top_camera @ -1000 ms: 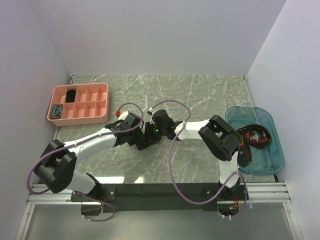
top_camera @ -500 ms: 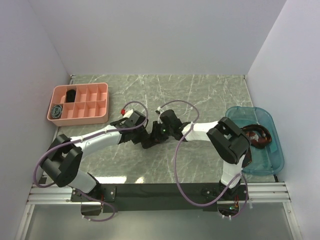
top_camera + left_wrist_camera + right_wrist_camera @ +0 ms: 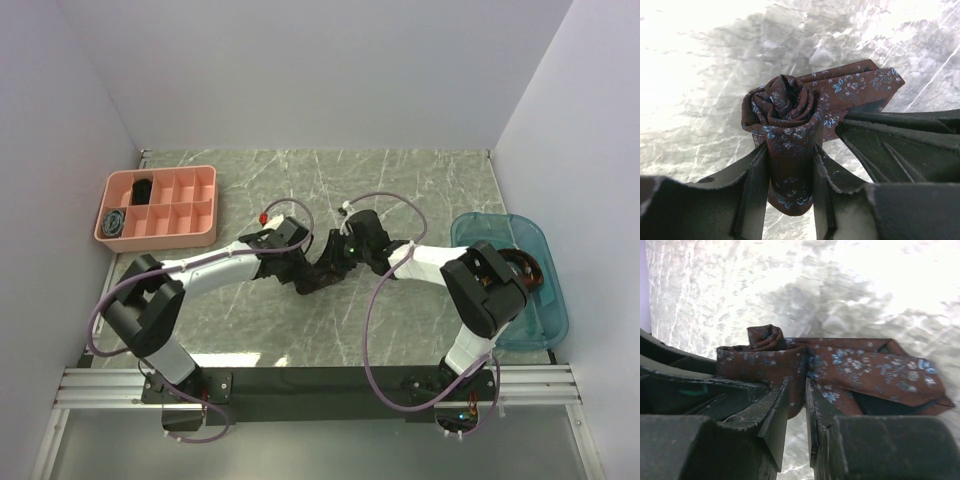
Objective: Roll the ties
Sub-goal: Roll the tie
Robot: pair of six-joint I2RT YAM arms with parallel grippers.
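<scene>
The left end effector point(image 3: 790, 152) is clenched on the maroon floral tie point(image 3: 785, 102), pinching its rolled coil. The right end effector point(image 3: 796, 386) grips the same tie where the flat tail leaves the coil. The tie is at the middle of the marble counter point(image 3: 700, 75), between the pink organizer point(image 3: 160, 207) and the blue bin point(image 3: 530, 322).

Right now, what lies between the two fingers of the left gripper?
The coiled maroon tie, clamped by the left gripper; the left wrist view shows it.
</scene>
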